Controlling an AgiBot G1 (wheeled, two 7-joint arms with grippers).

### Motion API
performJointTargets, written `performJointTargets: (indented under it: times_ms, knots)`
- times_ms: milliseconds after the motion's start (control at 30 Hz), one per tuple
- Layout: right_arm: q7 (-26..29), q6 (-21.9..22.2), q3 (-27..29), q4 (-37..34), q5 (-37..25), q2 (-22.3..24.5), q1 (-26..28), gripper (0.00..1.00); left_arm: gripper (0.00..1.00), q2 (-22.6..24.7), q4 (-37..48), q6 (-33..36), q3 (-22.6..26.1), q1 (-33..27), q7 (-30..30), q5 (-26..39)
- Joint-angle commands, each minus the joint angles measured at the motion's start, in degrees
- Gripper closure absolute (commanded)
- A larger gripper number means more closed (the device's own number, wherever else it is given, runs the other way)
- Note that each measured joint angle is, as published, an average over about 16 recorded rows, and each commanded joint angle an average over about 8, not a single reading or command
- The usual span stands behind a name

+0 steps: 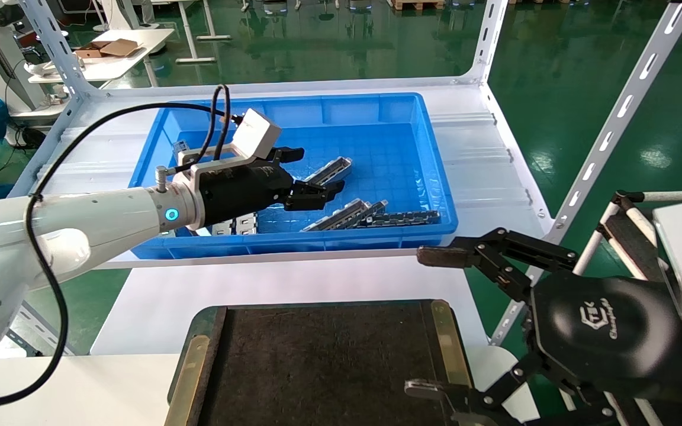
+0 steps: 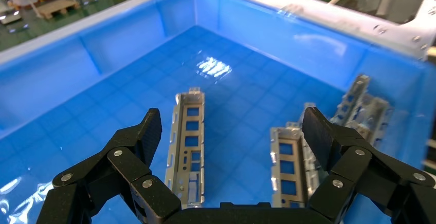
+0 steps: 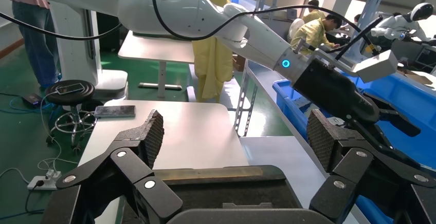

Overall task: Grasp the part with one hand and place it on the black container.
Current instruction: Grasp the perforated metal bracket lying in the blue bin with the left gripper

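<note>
Several long silver-grey parts with rectangular cutouts lie in the blue bin (image 1: 436, 177). One part (image 1: 330, 171) (image 2: 187, 147) lies just ahead of my left gripper (image 1: 311, 175) (image 2: 234, 126), which hovers open above the bin floor with nothing between its fingers. A second part (image 2: 288, 167) (image 1: 341, 215) lies under the other fingertip (image 2: 316, 129). The black container (image 1: 323, 361) (image 3: 221, 183), felt-lined with brass strips, sits on the near table and holds nothing. My right gripper (image 1: 430, 322) (image 3: 236, 134) hangs open at its right edge.
A darker bar (image 1: 403, 218) and short grey slotted blocks (image 1: 235, 225) also lie near the bin's front wall. More silver bars (image 2: 365, 108) are stacked by the front wall. White rack posts (image 1: 613, 124) rise at the shelf's corners. A white table (image 3: 175, 131) extends beyond the container.
</note>
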Motion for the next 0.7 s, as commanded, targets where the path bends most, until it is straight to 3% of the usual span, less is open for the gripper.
performJointTargets:
  times_ms: [33,333,400,433,633,700]
  knots:
    - [0.00,0.00,0.00,0.00,0.00,0.00,0.00,0.00,0.00,1.24,2.52,-1.12,0.05,-0.86,1.05,0.22]
    - [-0.01,0.01,-0.02,0.00,0.01,0.01,0.00,0.00,0.00,4.16,7.75,-6.17,0.15,-2.24,2.30,0.16]
    - [-0.01,0.01,-0.02,0.00,0.01,0.01,0.00,0.08,0.05,4.39,7.98,-6.93,0.25,-2.14,2.16,0.09]
    - [-0.01,0.01,-0.02,0.00,0.01,0.01,0.01,0.21,0.13,4.46,7.99,-7.28,0.34,-2.04,2.08,0.07]
    - [-0.01,0.01,-0.03,0.00,0.02,0.01,0.01,0.95,0.88,4.67,7.54,-8.99,0.94,-1.16,1.29,-0.13]
    - [-0.02,0.01,-0.03,0.00,0.02,0.01,0.01,1.00,1.00,4.69,7.31,-9.52,1.16,-0.86,1.03,-0.23]
